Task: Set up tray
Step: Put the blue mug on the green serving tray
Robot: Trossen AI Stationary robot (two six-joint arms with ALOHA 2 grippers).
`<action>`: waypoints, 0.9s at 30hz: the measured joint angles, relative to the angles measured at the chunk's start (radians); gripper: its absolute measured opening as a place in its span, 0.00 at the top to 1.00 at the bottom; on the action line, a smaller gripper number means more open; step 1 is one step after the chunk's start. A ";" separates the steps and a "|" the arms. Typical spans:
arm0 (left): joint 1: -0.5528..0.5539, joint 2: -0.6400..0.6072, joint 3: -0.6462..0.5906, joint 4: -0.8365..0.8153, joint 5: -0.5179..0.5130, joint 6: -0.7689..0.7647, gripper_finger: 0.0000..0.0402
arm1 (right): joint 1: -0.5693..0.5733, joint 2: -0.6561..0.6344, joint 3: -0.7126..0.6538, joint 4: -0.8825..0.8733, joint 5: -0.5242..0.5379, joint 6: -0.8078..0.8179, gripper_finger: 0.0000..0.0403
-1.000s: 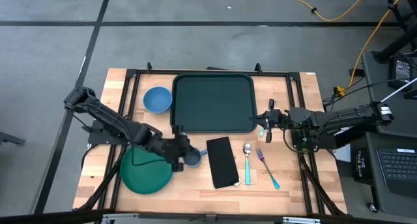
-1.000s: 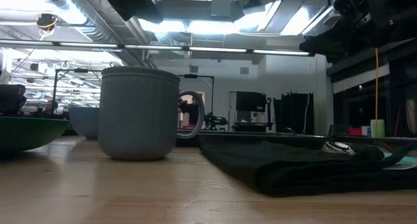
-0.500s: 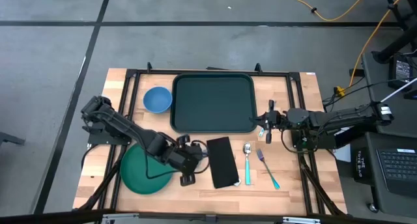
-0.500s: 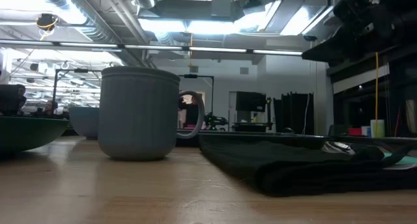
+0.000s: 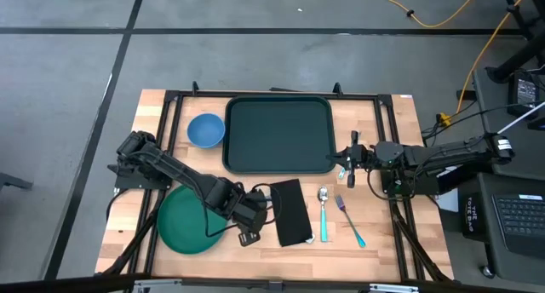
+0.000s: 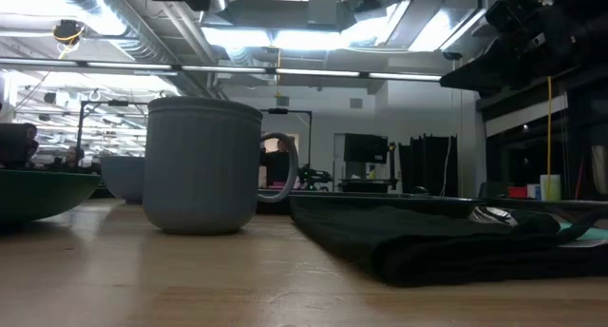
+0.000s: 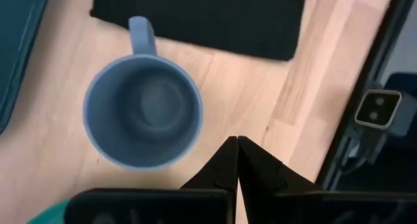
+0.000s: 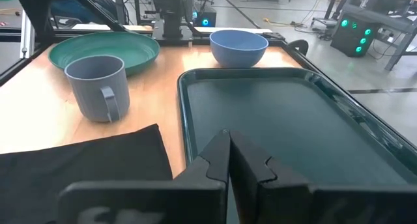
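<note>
Tray [image 5: 278, 133], dark green and rectangular with a raised rim, lies flat at the far middle of the wooden table [image 5: 392, 242], with nothing on it. A blue bowl [image 5: 205, 129] sits just beside the tray's left edge. Nearer the front, a round green plate [image 5: 183, 226] rests at the left, and a grey-blue mug [image 7: 143, 111] stands upright between the plate and a folded black napkin [image 5: 290, 211], its handle pointing toward the napkin. Right of the napkin lie a spoon [image 5: 324, 209] and a fork [image 5: 349, 218], both with teal handles, side by side and close together.

The left gripper [image 7: 236, 146] hovers above the mug, looking straight down into it, its jaws pressed together and holding nothing; in the high view this arm reaches across the plate and hides the mug. The right gripper [image 8: 227, 138] waits at the tray's right front corner, over the rim, jaws likewise together and empty. From the right wrist view the mug and plate stand left of the tray's long edge, and the bowl beyond its far short edge.
</note>
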 joint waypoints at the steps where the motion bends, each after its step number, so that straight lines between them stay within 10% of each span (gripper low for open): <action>1: 0.004 0.000 0.000 0.000 -0.002 -0.008 0.99 | 0.000 0.000 0.000 0.000 0.000 0.000 0.97; 27: -0.004 0.087 -0.001 0.024 -0.032 -0.021 0.63 | 0.000 0.000 0.000 -0.002 -0.001 -0.003 0.97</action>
